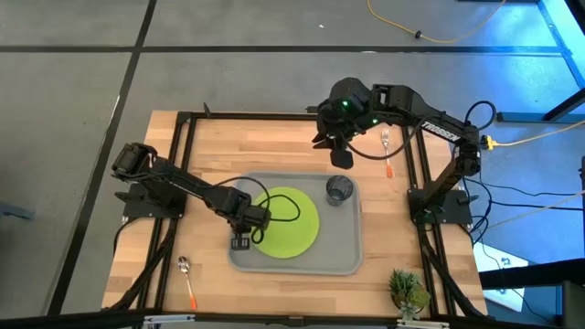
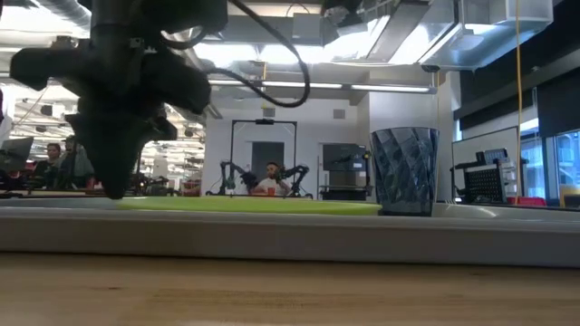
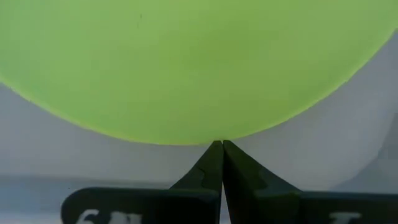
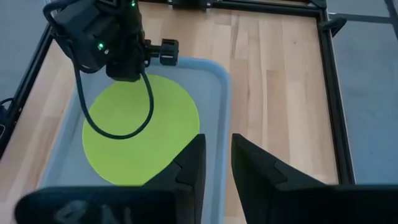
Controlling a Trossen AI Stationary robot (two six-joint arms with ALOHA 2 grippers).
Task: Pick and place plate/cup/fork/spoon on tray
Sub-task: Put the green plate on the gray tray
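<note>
The lime-green plate (image 1: 291, 222) lies flat on the light grey tray (image 1: 352, 260) in the middle of the table. The dark cup (image 1: 339, 189) stands upright in the tray's far right corner. On the bare wood lie the fork (image 1: 388, 151), at the far right, and the spoon (image 1: 187, 279), at the near left. My left gripper (image 1: 242, 239) is shut and points down at the plate's left rim. My right gripper (image 4: 217, 140) hangs high over the table's far side, open, with nothing between its fingers. My left gripper comes from above, pointing down, with its shut fingertips (image 3: 214, 155) right at the plate's rim (image 3: 217, 138) over the tray floor. I cannot tell whether they touch the rim or the tray. The plate lies flat.
A small potted plant (image 1: 407, 291) stands at the table's near right corner. Black frame rails (image 1: 183, 164) run along the table's sides. Bare wood lies left of the tray and along the far edge. People sit in the room (image 2: 272, 181) beyond the table.
</note>
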